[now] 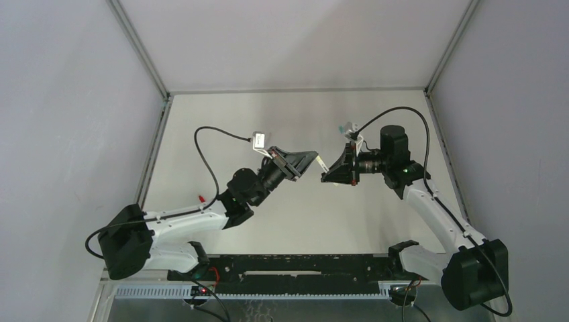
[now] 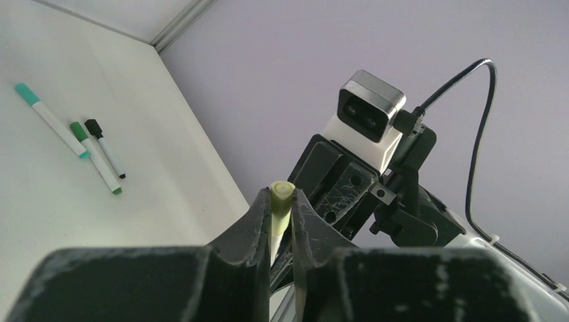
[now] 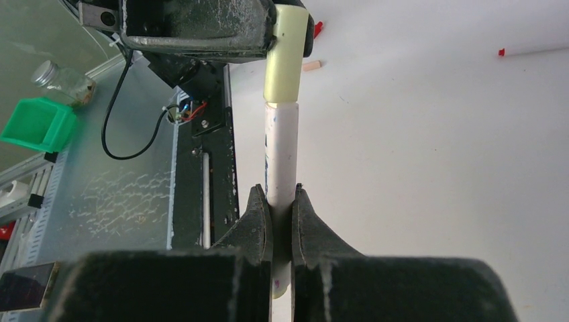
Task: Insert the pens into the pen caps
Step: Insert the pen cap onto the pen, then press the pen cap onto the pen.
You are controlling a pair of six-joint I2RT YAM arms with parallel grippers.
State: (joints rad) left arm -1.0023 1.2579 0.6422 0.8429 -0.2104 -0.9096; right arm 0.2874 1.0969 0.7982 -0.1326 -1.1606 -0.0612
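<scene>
The pen [image 3: 282, 161] I'm working is up in the air between the two arms, above the middle of the table [image 1: 288, 221], with its yellow-green cap [image 3: 287, 64] already over the tip end. From the right wrist view, the cap's rim meets the white barrel with no gap that I can see. I judge it to be on, though I can't confirm that it's fully seated. I expect the pen to be light and stiff, with a smooth plastic barrel that could slide or twist if I pinch it weakly, so mid-barrel is where I want my hold. The cap is short and hard, best taken across its sides and pushed straight along the pen's axis. Any tilt would jam or cock it. The right gripper [image 3: 282, 198] is clenched on the barrel, jaws almost together, with the pen slanting across them. The left gripper [image 2: 282, 198] has its fingers [image 2: 258, 221] close on either side of the cap, the cap's end poking just past the tips. They are barely apart, and I cannot tell whether they are pressing the cap or only flanking it. Further out, three capped pens [image 2: 96, 157] lie together on the table near the far wall. A peach cap [image 3: 311, 65] and a red cap [image 3: 317, 28] lie loose near each other on the table.
</scene>
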